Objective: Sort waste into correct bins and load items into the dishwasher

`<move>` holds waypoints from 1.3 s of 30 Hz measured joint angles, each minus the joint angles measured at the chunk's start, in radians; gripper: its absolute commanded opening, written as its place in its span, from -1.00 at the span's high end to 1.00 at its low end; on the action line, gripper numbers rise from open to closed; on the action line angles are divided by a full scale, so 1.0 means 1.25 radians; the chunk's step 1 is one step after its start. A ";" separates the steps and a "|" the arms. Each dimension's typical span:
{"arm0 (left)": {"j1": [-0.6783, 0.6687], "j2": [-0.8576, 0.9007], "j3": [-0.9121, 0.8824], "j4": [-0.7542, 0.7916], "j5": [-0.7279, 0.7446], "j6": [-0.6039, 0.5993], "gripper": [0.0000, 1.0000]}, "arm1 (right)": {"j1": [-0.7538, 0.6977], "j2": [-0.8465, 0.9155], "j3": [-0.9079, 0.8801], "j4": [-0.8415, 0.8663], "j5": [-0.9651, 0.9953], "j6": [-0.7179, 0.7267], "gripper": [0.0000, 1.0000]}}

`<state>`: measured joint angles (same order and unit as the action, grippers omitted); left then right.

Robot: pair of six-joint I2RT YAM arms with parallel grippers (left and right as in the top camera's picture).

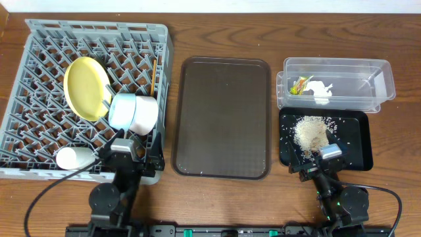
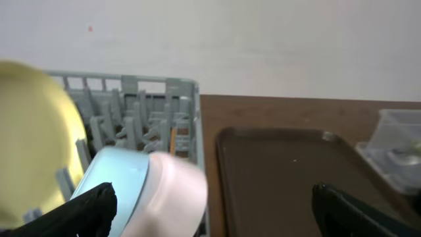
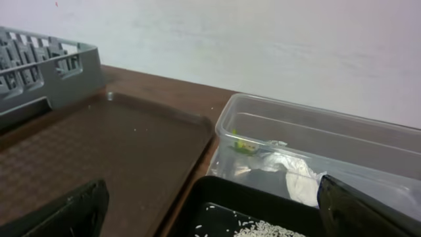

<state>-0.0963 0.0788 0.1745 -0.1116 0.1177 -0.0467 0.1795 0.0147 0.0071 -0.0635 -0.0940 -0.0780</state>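
The grey dish rack (image 1: 39,79) holds the pale-yellow plate (image 1: 85,87) on edge, the light-blue bowl (image 1: 122,110) nested against the white bowl (image 1: 146,116), and the chopsticks (image 1: 154,78). The clear tub (image 1: 378,82) holds the green-and-yellow wrapper (image 1: 301,84) and the white tissue (image 1: 321,91). The black tray (image 1: 358,141) holds the rice scraps (image 1: 310,131). My left gripper (image 1: 130,146) is open and empty at the rack's front right corner, just in front of the bowls (image 2: 164,197). My right gripper (image 1: 319,161) is open and empty over the black tray's front edge (image 3: 217,197).
A large brown serving tray (image 1: 222,118) lies between the rack and the bins. A small white cup-like item (image 1: 74,157) lies in the rack's front left. The tub sits directly behind the black tray. A pale wall stands beyond the table's far edge.
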 measured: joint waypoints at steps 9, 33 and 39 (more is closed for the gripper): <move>0.000 -0.052 -0.110 0.042 -0.038 0.000 -0.91 | 0.000 0.000 0.000 0.000 0.000 0.000 -0.99; 0.000 -0.053 -0.115 0.051 -0.046 0.000 -0.92 | 0.000 0.000 0.000 0.000 0.000 0.000 -0.99; 0.000 -0.053 -0.115 0.051 -0.046 0.000 -0.92 | 0.000 0.000 0.000 0.001 0.000 0.000 -0.99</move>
<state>-0.0967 0.0128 0.0303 -0.0475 0.0601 -0.0471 0.1795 0.0147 0.0071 -0.0628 -0.0940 -0.0776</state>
